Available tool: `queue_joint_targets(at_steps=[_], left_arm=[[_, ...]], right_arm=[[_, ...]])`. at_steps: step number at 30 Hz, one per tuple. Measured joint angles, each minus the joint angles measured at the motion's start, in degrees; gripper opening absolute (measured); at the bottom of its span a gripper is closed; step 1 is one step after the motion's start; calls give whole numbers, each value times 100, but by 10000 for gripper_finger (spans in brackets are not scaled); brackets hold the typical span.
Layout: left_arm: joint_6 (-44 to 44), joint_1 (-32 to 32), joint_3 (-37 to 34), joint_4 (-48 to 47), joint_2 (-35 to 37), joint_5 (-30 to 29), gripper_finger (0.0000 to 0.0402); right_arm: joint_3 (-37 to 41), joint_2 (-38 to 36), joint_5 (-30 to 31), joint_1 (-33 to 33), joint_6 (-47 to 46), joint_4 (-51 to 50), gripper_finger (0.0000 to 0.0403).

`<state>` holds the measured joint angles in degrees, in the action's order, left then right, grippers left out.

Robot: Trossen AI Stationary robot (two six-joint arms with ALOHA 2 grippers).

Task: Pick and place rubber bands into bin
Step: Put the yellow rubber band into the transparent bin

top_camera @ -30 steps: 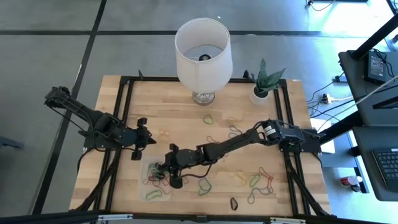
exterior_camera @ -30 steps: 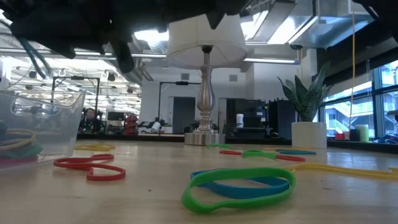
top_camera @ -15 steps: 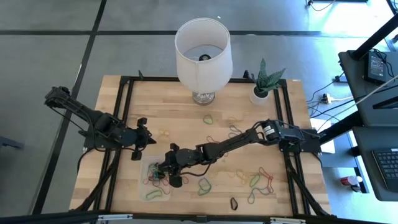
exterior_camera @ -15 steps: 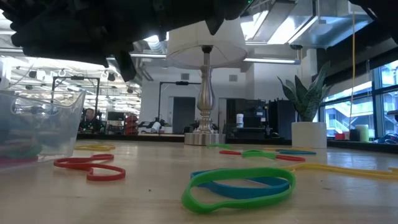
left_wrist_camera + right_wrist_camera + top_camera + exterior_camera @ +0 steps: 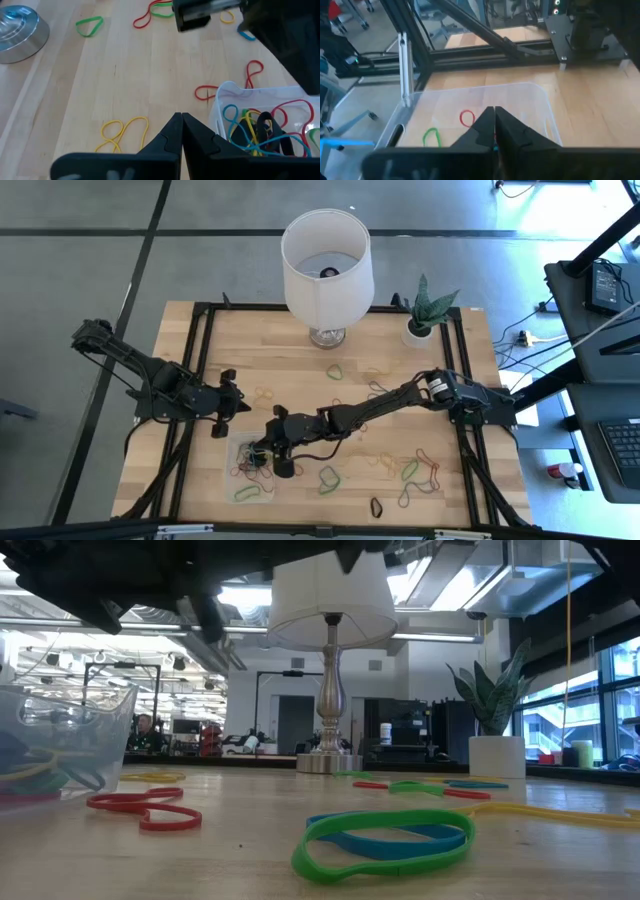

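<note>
The bin [image 5: 246, 472] is a clear tray near the table's near-left part, with several coloured rubber bands [image 5: 252, 132] lying in it. More rubber bands [image 5: 410, 470] lie loose on the wood to its right, among them a green one [image 5: 385, 840] and a red one [image 5: 140, 810]. My right gripper [image 5: 263, 450] hangs shut over the bin [image 5: 520, 92], pointing down into it, and I see nothing between its fingers. My left gripper [image 5: 243, 406] waits shut just beyond the bin's far edge, above a yellow band [image 5: 122, 131].
A white lamp [image 5: 325, 260] and a small potted plant [image 5: 420, 328] stand at the far edge. Black frame rails [image 5: 195, 370] run along the table's sides. Bare wood lies between the lamp base [image 5: 20, 32] and the bin.
My right gripper has risen a little above the bin and drifted slightly toward the far edge. In the low view its dark shape has lifted away from the bin, and blue and yellow bands now show inside the tray.
</note>
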<state>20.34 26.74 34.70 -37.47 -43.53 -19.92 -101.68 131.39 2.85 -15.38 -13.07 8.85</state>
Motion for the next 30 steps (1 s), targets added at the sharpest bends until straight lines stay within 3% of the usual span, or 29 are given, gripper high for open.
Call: queue_joint_targets(at_steps=[6,15,21,26,30], left_arm=[[-4,-1,2,49,-1,76,6],[160,-103,2,99,-107,155,2],[442,-874,7,210,-641,268,3],[394,-1830,9,555,-1383,1218,17],[656,-2508,9,622,-2015,1625,52]], right_arm=[[804,-671,208,-57,-204,-267,9],[3942,-2322,1404,-517,-1223,1372,4],[5601,-3441,1577,-670,-1964,1759,4],[6504,-4358,1578,-699,-1953,1751,2],[7159,-5141,1572,-697,-1714,1738,4]])
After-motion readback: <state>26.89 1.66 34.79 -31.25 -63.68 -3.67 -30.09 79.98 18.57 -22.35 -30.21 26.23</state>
